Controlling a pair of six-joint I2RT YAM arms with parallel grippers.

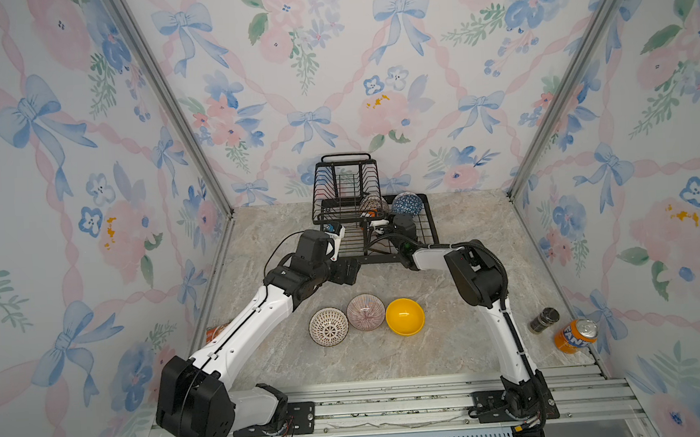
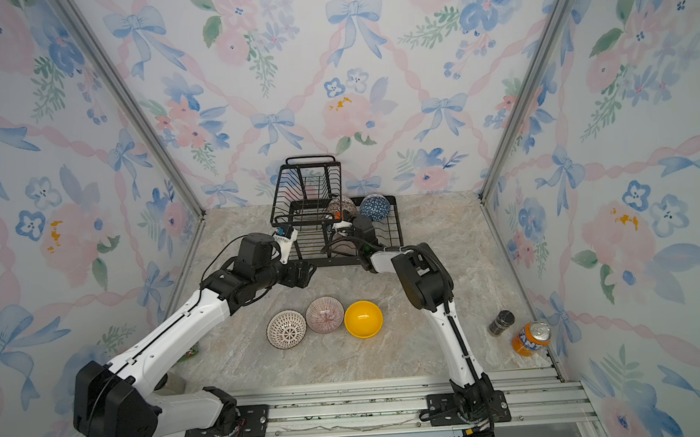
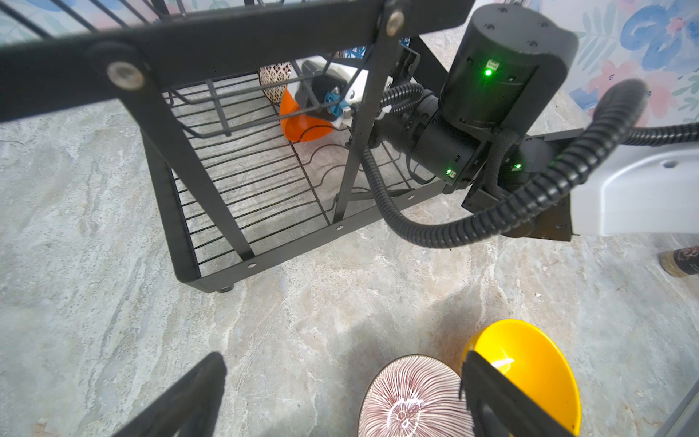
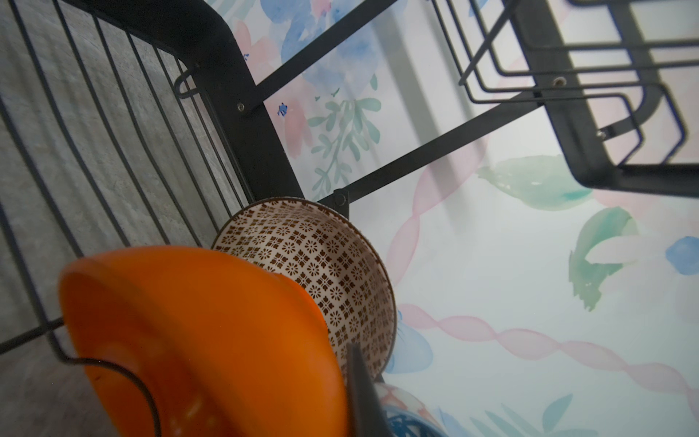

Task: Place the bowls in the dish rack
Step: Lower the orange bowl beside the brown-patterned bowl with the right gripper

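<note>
The black wire dish rack point(image 1: 384, 259) point(image 3: 287, 254) stands at the back of the table. On its lower tray the brown mosaic bowl point(image 1: 373, 204) point(image 4: 321, 257) and the blue bowl point(image 1: 406, 204) stand on edge. My right gripper point(image 1: 375, 223) point(image 4: 352, 353) is shut on the rim of the orange bowl point(image 4: 196, 333) point(image 3: 302, 126), tilted beside the mosaic bowl. My left gripper point(image 1: 349, 271) point(image 3: 342, 363) hangs open and empty in front of the rack. The lattice bowl point(image 1: 328, 327), the pinkish striped bowl point(image 1: 365, 312) point(image 3: 412, 397) and the yellow bowl point(image 1: 404, 317) point(image 3: 529, 370) sit upright in a row on the table.
An orange soda can point(image 1: 576, 336) and a dark jar point(image 1: 544, 320) lie at the right edge. A small orange packet point(image 1: 215, 332) shows under my left arm. The rack's raised upper basket point(image 1: 346, 186) overhangs the tray's left half. Patterned walls close three sides.
</note>
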